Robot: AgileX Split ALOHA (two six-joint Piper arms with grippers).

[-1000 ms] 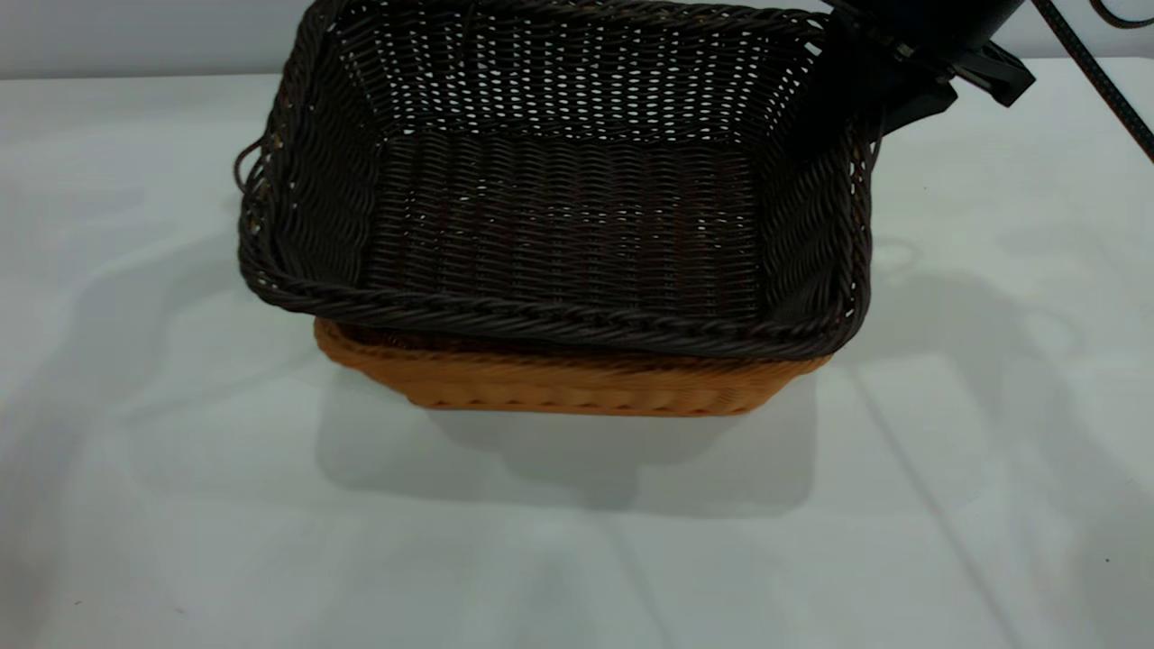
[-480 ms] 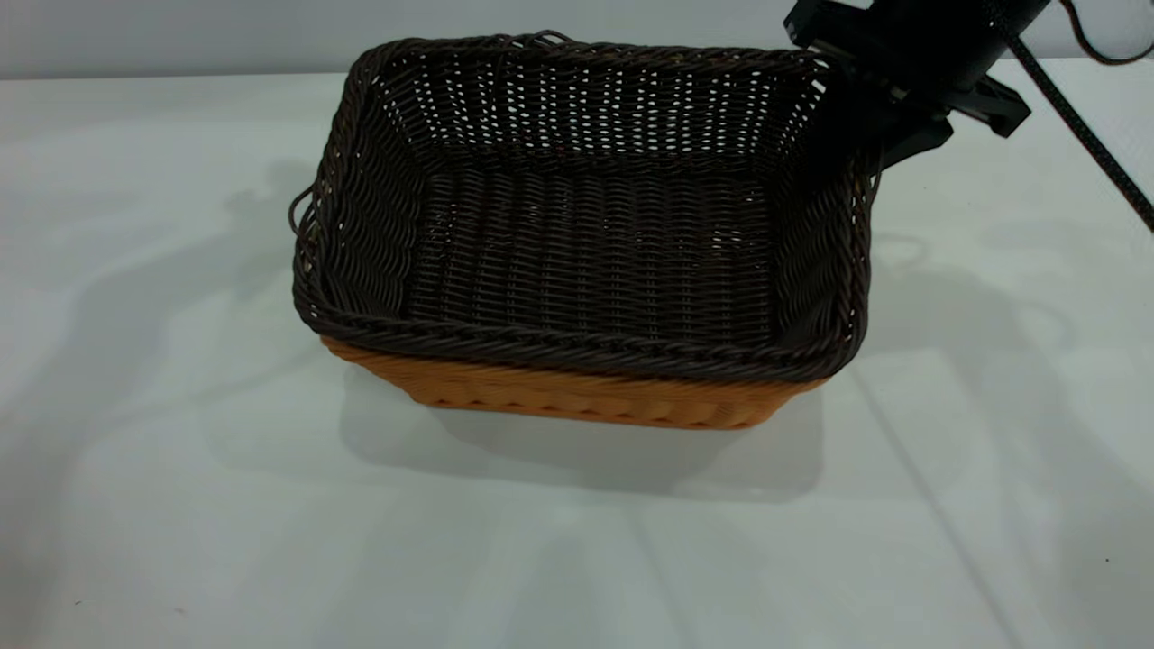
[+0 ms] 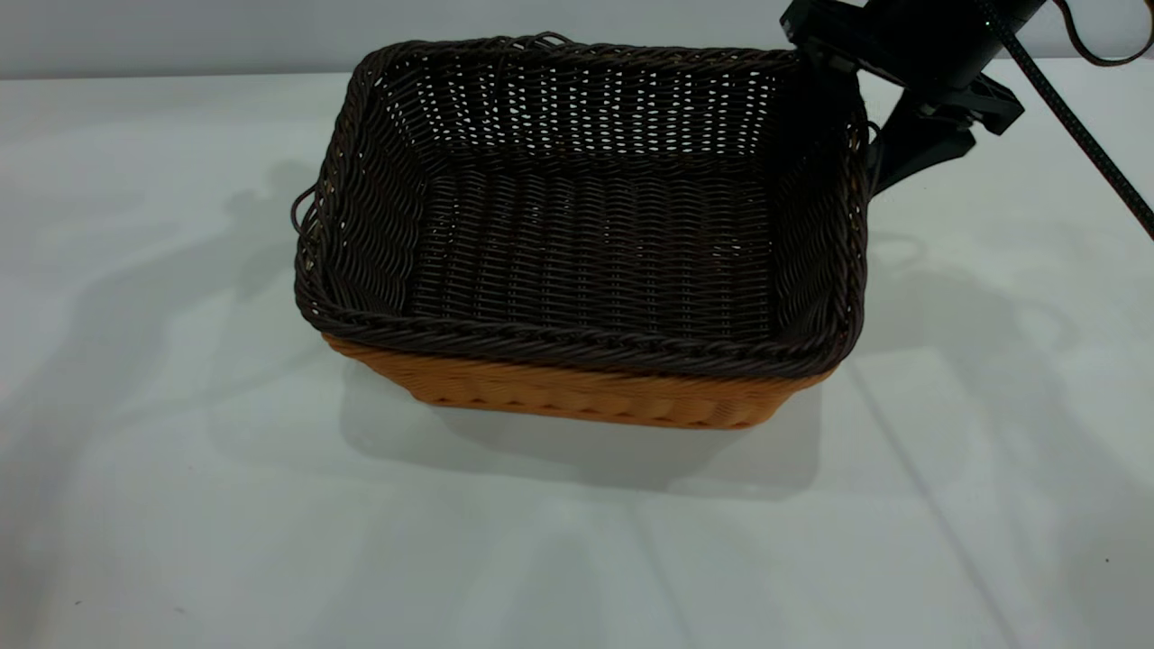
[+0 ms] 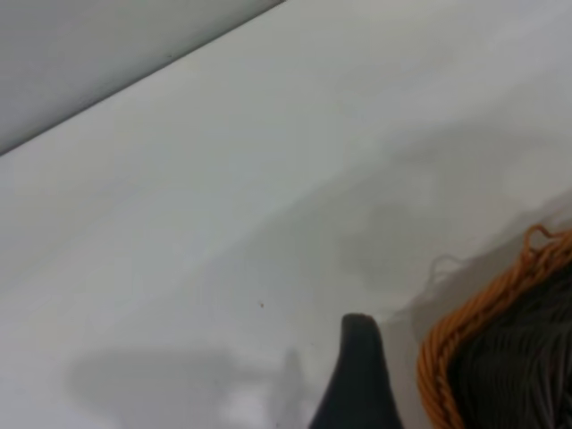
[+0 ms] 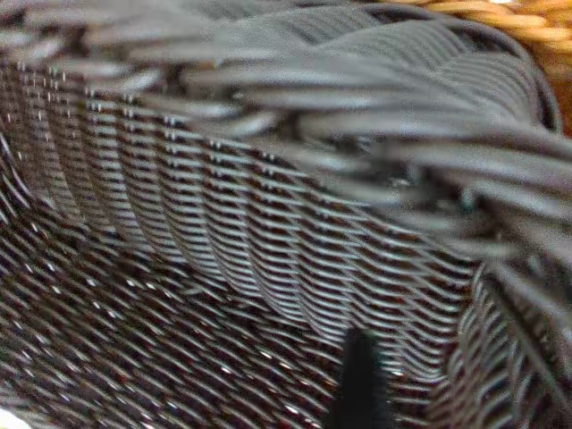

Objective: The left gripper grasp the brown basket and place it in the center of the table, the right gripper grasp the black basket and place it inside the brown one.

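The black basket (image 3: pixel 586 243) sits nested inside the brown basket (image 3: pixel 577 397) near the middle of the table (image 3: pixel 180 505). Only the brown basket's front wall shows below the black rim. My right gripper (image 3: pixel 870 167) is open at the black basket's far right corner and straddles its wall. In the right wrist view one finger (image 5: pixel 362 380) is inside the black basket (image 5: pixel 223 223), and the brown rim (image 5: pixel 527 18) shows beyond. My left gripper (image 4: pixel 357 384) hangs over bare table beside the brown rim (image 4: pixel 465 331), apart from it. It is out of the exterior view.
The right arm's cable (image 3: pixel 1082 126) runs down the far right. The table's back edge meets a grey wall (image 3: pixel 180 36) just behind the baskets. Bare tabletop lies in front and to both sides.
The black basket has come down and right and settled level in the brown one. The right gripper's outer finger has moved off the black wall, and the gripper has come down slightly.
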